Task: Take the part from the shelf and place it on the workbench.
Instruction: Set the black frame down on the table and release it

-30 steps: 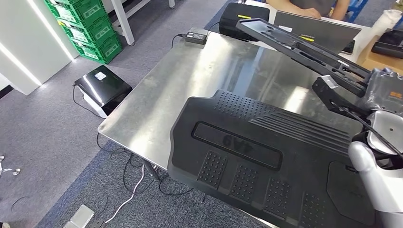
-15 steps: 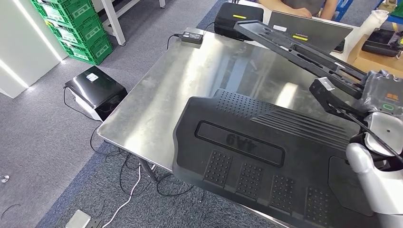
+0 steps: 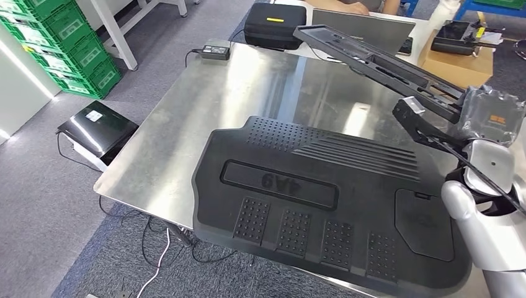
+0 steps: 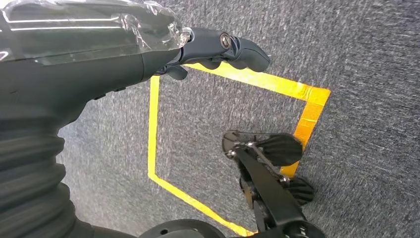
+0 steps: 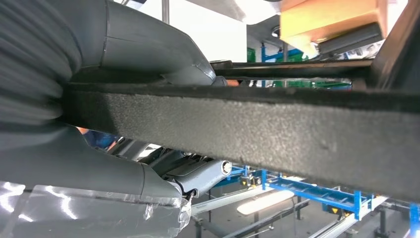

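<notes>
Transport done, placement pending: right hand (image 5: 99,124) grips the long black part (image 3: 378,65) above the steel counter (image 3: 186,130); left hand (image 4: 148,54) hangs curled, empty.

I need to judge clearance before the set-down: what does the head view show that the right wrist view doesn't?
Head view alone: the steel workbench, a ribbed black mat, a cardboard box. Right wrist view alone: the right hand's fingers under the part's edge, blue racking behind. Shared: the part itself and the right hand.
</notes>
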Available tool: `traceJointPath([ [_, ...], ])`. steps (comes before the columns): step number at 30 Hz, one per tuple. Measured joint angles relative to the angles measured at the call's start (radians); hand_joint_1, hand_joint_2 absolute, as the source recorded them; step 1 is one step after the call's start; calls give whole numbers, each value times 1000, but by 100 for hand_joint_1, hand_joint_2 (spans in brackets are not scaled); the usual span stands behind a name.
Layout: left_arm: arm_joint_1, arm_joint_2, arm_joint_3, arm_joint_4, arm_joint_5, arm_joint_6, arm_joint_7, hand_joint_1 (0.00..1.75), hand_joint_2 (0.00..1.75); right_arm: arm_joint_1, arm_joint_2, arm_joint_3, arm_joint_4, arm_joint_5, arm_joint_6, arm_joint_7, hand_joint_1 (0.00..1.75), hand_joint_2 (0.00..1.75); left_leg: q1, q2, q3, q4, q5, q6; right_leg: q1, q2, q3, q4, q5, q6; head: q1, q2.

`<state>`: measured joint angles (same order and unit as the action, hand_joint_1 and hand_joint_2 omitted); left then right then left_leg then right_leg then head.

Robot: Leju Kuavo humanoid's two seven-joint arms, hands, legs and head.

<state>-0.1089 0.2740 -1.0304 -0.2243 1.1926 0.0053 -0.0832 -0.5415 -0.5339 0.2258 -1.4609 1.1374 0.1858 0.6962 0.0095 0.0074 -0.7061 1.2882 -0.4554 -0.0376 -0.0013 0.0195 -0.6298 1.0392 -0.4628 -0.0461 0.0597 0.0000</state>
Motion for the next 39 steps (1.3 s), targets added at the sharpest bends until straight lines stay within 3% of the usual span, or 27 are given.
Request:
traceJointPath([
  [2, 0, 0, 0, 0, -2, 0, 0, 0, 175, 1, 1, 0, -3, 3, 1, 0, 175, 175, 1, -17, 58, -133, 70, 7, 0, 12, 0, 3, -1, 2, -10, 0],
  [4, -1, 0, 0, 0, -4, 0, 0, 0, 175, 2, 2, 0, -6, 8, 3, 0, 175, 175, 1, -37, 93, -223, 101, 13, 0, 22, -6, 7, -1, 8, -16, 0],
  [7, -4, 0, 0, 0, -7, -1, 0, 0, 175, 8, 2, -2, -11, 13, 8, 0, 175, 175, -2, -32, 98, -245, 104, 24, -5, 30, -11, 9, 0, 23, -19, 0],
  [9, -7, 0, 0, 0, -8, -1, 1, 0, 175, 11, 1, -2, -14, 14, 10, 0, 175, 175, 0, -22, 104, -256, 110, 36, -6, 15, -25, 45, -26, 32, -15, 0],
  [12, -8, 1, 0, 0, -9, -1, 1, 0, 175, 16, 2, -3, -17, 11, 11, 0, 175, 175, -2, -10, 105, -260, 113, 43, -10, -7, -103, 218, -111, 42, 4, 0],
  [14, -8, 1, 0, 0, -8, -1, 1, 0, 175, 21, 2, -3, -17, 7, 11, 0, 175, 175, -3, -2, 105, -259, 113, 43, -12, -10, -131, 280, -122, 45, 15, 0],
  [15, -8, 1, 0, 0, -8, -1, 1, 0, 175, 23, 2, -3, -19, 6, 11, 0, 175, 175, -3, 2, 106, -259, 112, 42, -13, -11, -117, 253, -100, 45, 21, 0],
  [17, -9, 1, 0, 0, -9, -1, 1, 0, 175, 24, 2, -3, -25, 5, 12, 0, 175, 175, -4, 8, 109, -259, 109, 38, -11, -26, -46, 117, -38, 42, 33, 0],
  [19, -9, 1, 0, 0, -9, -1, 1, 0, 175, 24, 2, -3, -34, 2, 12, 0, 175, 175, -7, 13, 109, -257, 107, 30, -3, -39, 4, 13, -7, 32, 40, 0],
  [22, -7, 0, 0, 0, -8, -1, 1, 0, 175, 26, 3, -2, -46, -10, 11, 0, 175, 175, -7, 21, 110, -256, 103, 16, 2, -34, 9, -7, -6, 18, 34, 0],
  [24, -7, 1, 0, 0, -6, -2, 1, 0, 175, 26, 4, 0, -58, -23, 10, 0, 175, 175, -4, 15, 101, -223, 77, 6, 0, -29, 12, -14, -2, 7, 26, 0],
  [27, -6, 0, 0, 0, -2, -6, 1, 0, 175, 26, 12, 13, -74, -59, 9, 0, 175, 175, -2, 1, 24, -44, -17, -4, 0, -21, 14, -17, 0, -3, 5, 0],
  [28, -5, 0, 0, 0, -2, -8, 1, 0, 175, 27, 16, 21, -76, -71, 9, 0, 175, 175, -1, 1, -3, 11, -35, -6, 1, -16, 14, -16, 0, -4, 0, 0],
  [29, -5, 0, 0, 0, -1, -10, 1, 0, 175, 27, 21, 30, -79, -81, 8, 0, 175, 175, -1, 0, -15, 35, -34, -7, 1, -11, 14, -15, -1, -4, -5, 0],
  [30, -4, 0, 0, 0, -1, -11, 1, 0, 175, 27, 26, 40, -82, -88, 7, 0, 175, 175, 0, 0, -9, 17, -12, -7, 1, -5, 14, -13, -1, -4, -9, 0],
  [32, -4, 0, 0, 0, 0, -11, 1, 0, 175, 27, 35, 59, -90, -104, 5, -2, 175, 175, 3, -10, 43, -107, 60, -5, 0, 6, 14, -9, -3, -2, -21, 0],
  [34, -4, 0, 0, 0, 0, -12, 0, 0, 175, 27, 43, 81, -98, -122, 0, -4, 175, 175, 6, -32, 86, -216, 102, 0, 2, 16, 8, -3, -5, 4, -31, 0],
  [36, -4, 0, 1, 0, -1, -12, 0, 0, 175, 28, 51, 104, -107, -134, -4, -3, 175, 175, 4, -42, 93, -242, 106, 8, 2, 24, 2, 0, -4, 12, -33, 0],
  [39, -6, 0, 1, 0, -3, -14, 0, 0, 175, 33, 58, 137, -127, -149, -7, -3, 175, 175, 3, -29, 98, -253, 114, 27, -3, 21, -5, 17, -18, 26, -31, 0],
])
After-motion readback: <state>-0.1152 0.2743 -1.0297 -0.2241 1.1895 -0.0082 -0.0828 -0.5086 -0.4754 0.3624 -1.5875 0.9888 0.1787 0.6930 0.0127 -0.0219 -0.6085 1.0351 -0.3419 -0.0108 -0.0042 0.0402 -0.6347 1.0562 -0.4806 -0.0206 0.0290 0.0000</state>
